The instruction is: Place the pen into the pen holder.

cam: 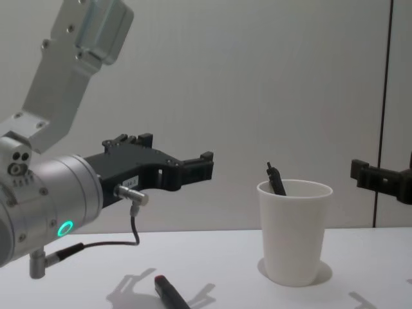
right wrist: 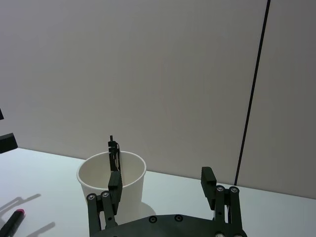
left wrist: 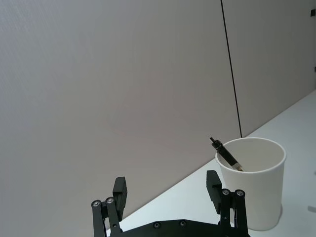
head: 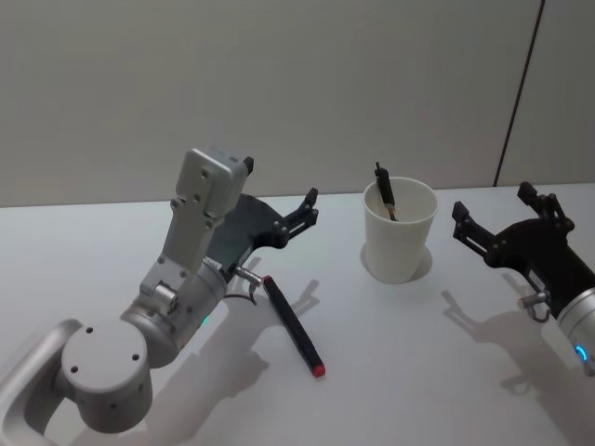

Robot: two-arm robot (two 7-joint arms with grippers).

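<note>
The pen holder is a white paper cup standing upright at the back middle of the table, with a black pen leaning inside it. A second black pen with a red end lies flat on the table, below and just right of my left gripper. That gripper hovers open and empty, left of the cup. My right gripper hangs open to the right of the cup. In the left wrist view the open left gripper faces the cup. In the right wrist view the right gripper stands open before the cup.
The white table runs back to a plain grey wall. A dark vertical seam marks the wall at the right. My left arm's grey body fills the near left of the table.
</note>
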